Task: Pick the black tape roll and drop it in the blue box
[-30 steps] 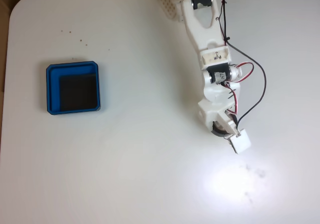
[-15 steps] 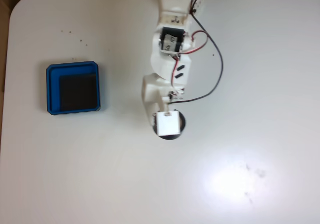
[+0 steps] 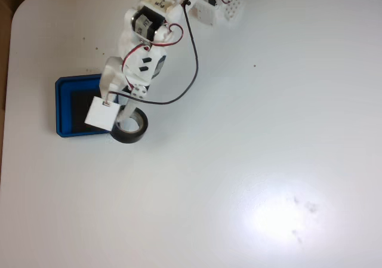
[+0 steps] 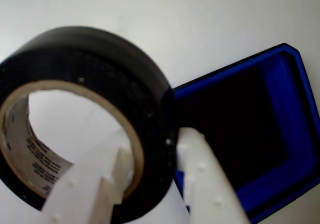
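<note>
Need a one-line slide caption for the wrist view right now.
Claw shut on the black tape roll, one finger through its centre, with the blue box just beyond.

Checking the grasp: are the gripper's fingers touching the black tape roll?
Touching. The wrist view shows the gripper pinching the black tape roll, one finger inside the ring, one outside.

This looks like a hobby or maker bench rather than a kitchen or a shop: a bare white surface [image 3: 250, 160] with a rounded corner carries a small white plastic robot arm [image 3: 140, 47] with loose red and black wires [image 3: 190, 53], its base behind the pincer [image 3: 126, 120], and a few dark specks [image 3: 301, 205] well off to the side
</note>
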Controlling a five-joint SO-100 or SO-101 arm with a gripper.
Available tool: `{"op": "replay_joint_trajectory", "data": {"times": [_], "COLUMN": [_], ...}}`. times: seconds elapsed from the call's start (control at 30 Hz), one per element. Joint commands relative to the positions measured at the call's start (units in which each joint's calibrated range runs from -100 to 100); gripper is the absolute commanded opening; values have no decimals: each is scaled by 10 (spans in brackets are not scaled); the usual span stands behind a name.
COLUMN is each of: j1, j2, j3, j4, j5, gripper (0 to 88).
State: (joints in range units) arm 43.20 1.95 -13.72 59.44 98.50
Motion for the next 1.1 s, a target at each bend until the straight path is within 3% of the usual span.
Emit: {"op": "replay_joint_trajectory", "data": {"times": [0.0, 0.53, 1.07], "j1": [56, 152, 172], "j2": [-39, -13, 52], "j3": [-34, -19, -21], "j4": [0, 0, -1], "j5": [-17, -17, -14], "gripper": [5, 5, 5]}}
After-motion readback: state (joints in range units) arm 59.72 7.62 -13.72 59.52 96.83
